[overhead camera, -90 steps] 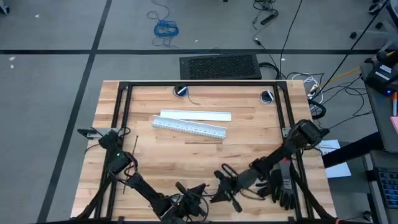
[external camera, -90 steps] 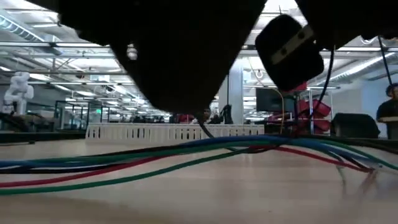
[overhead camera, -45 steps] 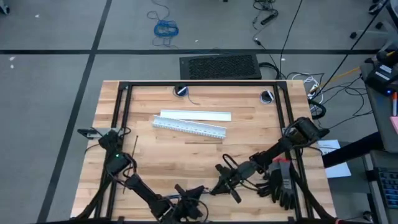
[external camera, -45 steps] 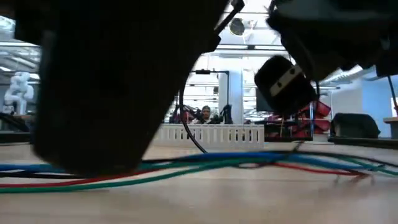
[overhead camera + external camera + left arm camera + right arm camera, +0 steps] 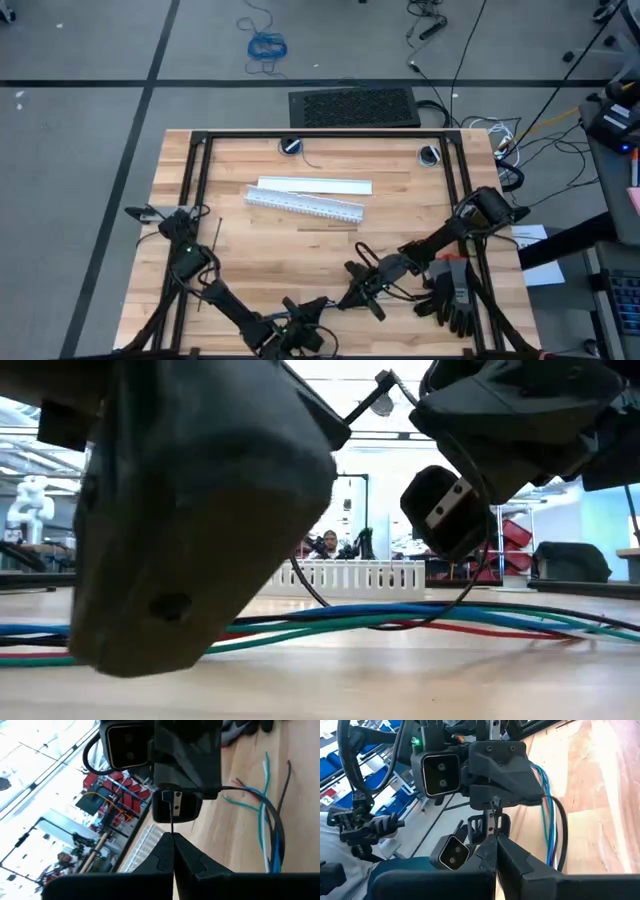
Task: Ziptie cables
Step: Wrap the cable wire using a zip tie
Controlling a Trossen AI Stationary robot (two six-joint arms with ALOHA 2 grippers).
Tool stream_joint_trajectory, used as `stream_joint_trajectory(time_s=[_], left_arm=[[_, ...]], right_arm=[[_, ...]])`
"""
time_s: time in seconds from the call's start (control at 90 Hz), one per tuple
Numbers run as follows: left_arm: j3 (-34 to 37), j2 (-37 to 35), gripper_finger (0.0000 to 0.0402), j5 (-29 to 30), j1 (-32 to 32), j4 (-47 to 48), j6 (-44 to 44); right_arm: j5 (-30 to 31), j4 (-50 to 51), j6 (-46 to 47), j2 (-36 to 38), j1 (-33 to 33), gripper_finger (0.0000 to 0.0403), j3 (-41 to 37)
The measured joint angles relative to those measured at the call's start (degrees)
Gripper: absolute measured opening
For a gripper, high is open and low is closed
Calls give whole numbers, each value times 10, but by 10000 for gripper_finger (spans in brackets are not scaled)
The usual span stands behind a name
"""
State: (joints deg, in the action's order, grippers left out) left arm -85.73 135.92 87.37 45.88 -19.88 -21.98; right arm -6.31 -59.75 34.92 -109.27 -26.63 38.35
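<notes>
Both grippers met nose to nose at the lower middle of the high view: the left gripper and the right gripper each had its fingers pressed together on one thin black ziptie, which ran as a fine line between the two closed tips in both wrist views. The cables, blue, green and red, lay loose on the wooden table under and just beside the grippers, crossing the low view from left to right. Judged from this, the strip was already looped under the bundle and its ends were being brought together above it; doing it well would mean keeping both pinches firm, the strip untwisted and the tips aligned. A white slotted duct lay well apart, toward the middle of the high view. No brand or writing was legible.
</notes>
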Motion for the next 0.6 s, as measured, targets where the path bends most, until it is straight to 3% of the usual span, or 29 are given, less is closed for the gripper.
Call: stream_joint_trajectory(time_s=[0.6], left_arm=[[0, 0, 0, 0, -1, 1, 0]], right_arm=[[-1, 9, -4, 0, 15, 0, 0]])
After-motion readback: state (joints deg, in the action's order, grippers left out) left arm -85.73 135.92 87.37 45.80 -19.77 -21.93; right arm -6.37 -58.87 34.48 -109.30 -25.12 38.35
